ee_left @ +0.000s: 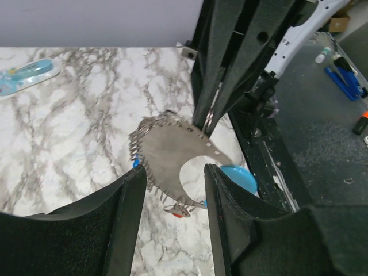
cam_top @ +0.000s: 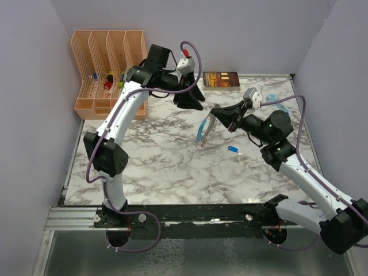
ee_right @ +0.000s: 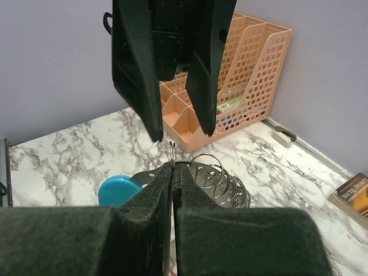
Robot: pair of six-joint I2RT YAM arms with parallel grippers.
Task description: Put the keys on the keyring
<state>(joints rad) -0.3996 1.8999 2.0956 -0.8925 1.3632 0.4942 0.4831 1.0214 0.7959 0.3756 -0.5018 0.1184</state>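
My right gripper (cam_top: 214, 113) is shut on one thin ring of the keyring (cam_top: 204, 130), which hangs above the table's middle. The right wrist view shows my right gripper (ee_right: 173, 167) pinching that ring, with several wire rings (ee_right: 215, 172) and a light-blue strap (ee_right: 118, 190) beyond. A red-tagged key (ee_left: 179, 210) dangles at the keyring's (ee_left: 169, 149) lower end. The dark-blue key (cam_top: 232, 149) lies on the marble, right of the bunch. My left gripper (cam_top: 190, 100) hovers just behind the keyring, and in its own view my left gripper (ee_left: 174, 169) stands open with nothing held.
An orange file organiser (cam_top: 106, 69) holding small items stands at the back left. A brown book (cam_top: 221, 79) lies by the back wall. A pale-blue see-through object (cam_top: 273, 99) rests at the back right. The marble top ends at a black rail (cam_top: 190, 213) near the arm bases.
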